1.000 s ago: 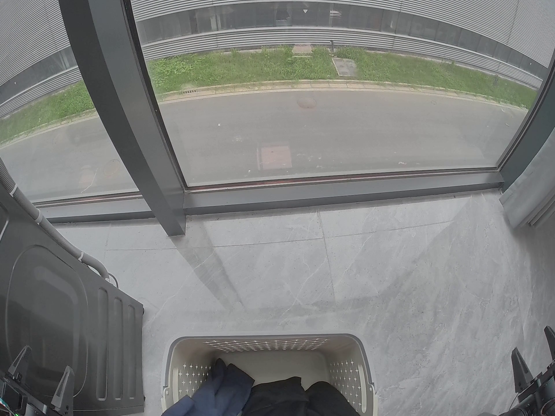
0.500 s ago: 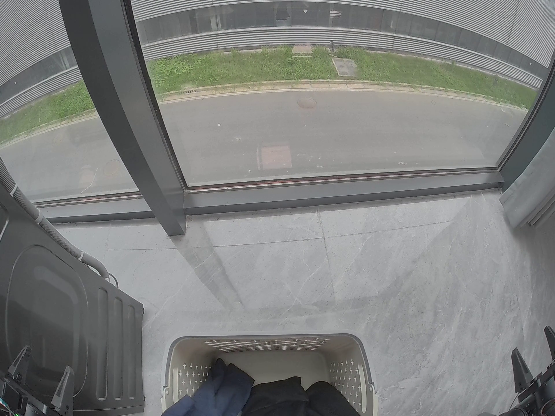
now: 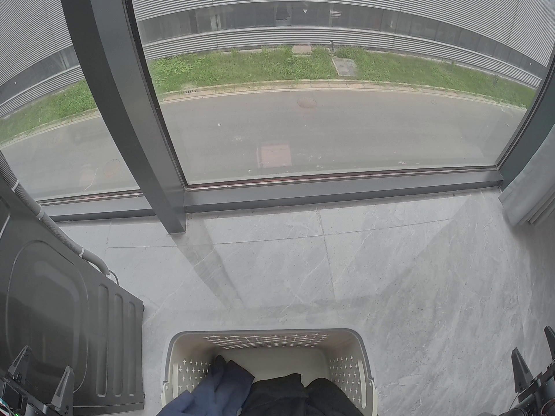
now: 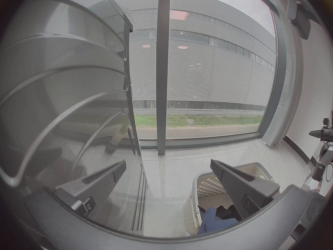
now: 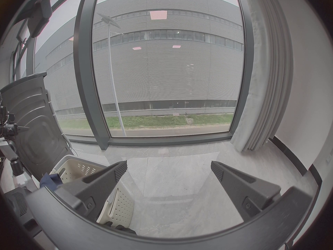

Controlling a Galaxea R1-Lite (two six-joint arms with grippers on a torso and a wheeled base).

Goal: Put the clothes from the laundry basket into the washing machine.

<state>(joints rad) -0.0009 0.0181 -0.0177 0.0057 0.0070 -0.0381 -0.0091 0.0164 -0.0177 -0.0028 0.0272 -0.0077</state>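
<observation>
Holding the left pincer (image 3: pixel 45 371) wide open, gripping nothing, low and just in front of the ribbed grey panel of the machine (image 3: pixel 58 313). Holding the right pincer (image 3: pixel 535 353) equally wide open and empty, over bare floor (image 3: pixel 358 261), well apart from the basket (image 3: pixel 263 335).

Standing on the floor between the two pincers, just beside the machine on its right: the basket, opening facing up. Lying inside, bunched toward the near side: the clothes (image 3: pixel 272 397), meaning a blue garment (image 3: pixel 222 385) on the left side and black garments (image 3: pixel 300 397) touching it on the right.

Judging the relation governing the coming move:
- Lying inboard of and below both pincers, to the right of the left one.
- Sitting nearer the left pincer, the blue garment above all.
- Appearing to run left to right across the robot's view along the basket's long axis, the near side being cut off.
- Showing no clear long axis or heading in the clothes themselves, being crumpled.
- Calling for a descent from above, over the rim.

Not showing the machine's door; facing the robot with a hose (image 3: pixel 58 235) along the panel's edge.
</observation>
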